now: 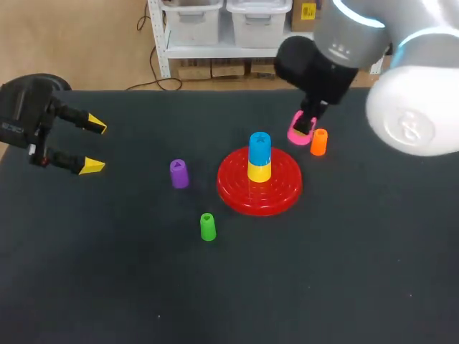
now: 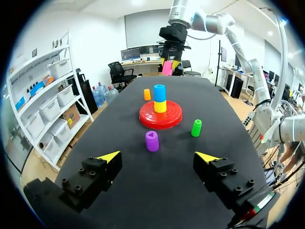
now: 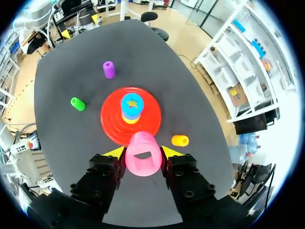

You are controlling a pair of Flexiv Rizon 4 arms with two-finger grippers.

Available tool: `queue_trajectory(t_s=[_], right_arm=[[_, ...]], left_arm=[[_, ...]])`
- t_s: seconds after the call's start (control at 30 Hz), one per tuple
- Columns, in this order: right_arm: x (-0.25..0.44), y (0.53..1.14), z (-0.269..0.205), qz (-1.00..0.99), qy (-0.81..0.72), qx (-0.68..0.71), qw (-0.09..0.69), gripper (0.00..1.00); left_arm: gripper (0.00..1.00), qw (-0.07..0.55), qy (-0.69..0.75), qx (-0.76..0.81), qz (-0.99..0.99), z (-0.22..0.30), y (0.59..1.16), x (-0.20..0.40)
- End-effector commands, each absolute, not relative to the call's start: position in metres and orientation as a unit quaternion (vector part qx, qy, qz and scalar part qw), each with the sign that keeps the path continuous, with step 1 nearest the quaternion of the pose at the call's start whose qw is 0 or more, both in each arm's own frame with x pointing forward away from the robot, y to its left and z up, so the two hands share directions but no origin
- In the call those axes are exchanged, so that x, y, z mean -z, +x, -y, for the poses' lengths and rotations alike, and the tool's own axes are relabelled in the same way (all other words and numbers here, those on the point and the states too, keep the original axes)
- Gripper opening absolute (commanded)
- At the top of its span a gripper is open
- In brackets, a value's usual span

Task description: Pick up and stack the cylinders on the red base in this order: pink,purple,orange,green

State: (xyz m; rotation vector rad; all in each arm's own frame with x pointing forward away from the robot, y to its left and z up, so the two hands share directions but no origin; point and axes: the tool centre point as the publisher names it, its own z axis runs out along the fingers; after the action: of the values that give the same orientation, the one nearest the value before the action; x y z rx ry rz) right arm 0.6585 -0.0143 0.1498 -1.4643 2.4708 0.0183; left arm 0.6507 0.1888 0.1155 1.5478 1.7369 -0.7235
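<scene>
The right tool (image 3: 143,152) is clamping the pink cylinder (image 3: 141,161) between its two yellow-tipped fingers, one finger pressing on each side, and is holding it clear of the counter (image 1: 344,272). The relation that is mattering now is where the red base (image 1: 240,192) is lying from that held piece. In the right wrist view the base is sitting just ahead of the tool and a little to one side. In the head view the pink cylinder is hanging beyond the base's far right rim, near it but not over its middle.

The centre of the base is not standing bare. A yellow cylinder (image 1: 259,172) is sitting there with a blue cylinder (image 1: 259,145) on top, both upright, so the pink piece would, by my judgement, be going onto the blue one rather than the base itself. The pink cylinder seems to be tilting slightly in the grip, though I cannot tell its exact lean. It will probably be needing its axis upright and lined up over the stack before lowering.

The orange cylinder (image 1: 319,142) is standing just beside the held piece, so clipping it is a risk. The purple cylinder (image 1: 178,173) and green cylinder (image 1: 207,226) are standing on the base's left side, nearer the left tool (image 1: 94,146), which is waiting well apart with its fingers spread and nothing between them.
</scene>
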Motion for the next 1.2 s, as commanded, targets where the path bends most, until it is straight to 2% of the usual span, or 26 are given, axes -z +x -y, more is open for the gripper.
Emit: queue_trajectory(t_s=[0.03,0.57,1.2], right_arm=[[-0.142,0.676,-0.007,-0.852,-0.514,-0.009,0.100,0.00],[-0.142,0.684,-0.032,-0.828,-0.554,-0.018,0.080,0.00],[-0.134,0.678,-0.040,-0.815,-0.574,-0.024,0.074,0.00]], left_arm=[[1.00,0.347,0.597,0.279,-0.668,-0.190,0.650,-0.114],[1.00,0.347,0.597,0.279,-0.668,-0.190,0.650,-0.114],[1.00,0.347,0.597,0.279,-0.668,-0.190,0.650,-0.114]])
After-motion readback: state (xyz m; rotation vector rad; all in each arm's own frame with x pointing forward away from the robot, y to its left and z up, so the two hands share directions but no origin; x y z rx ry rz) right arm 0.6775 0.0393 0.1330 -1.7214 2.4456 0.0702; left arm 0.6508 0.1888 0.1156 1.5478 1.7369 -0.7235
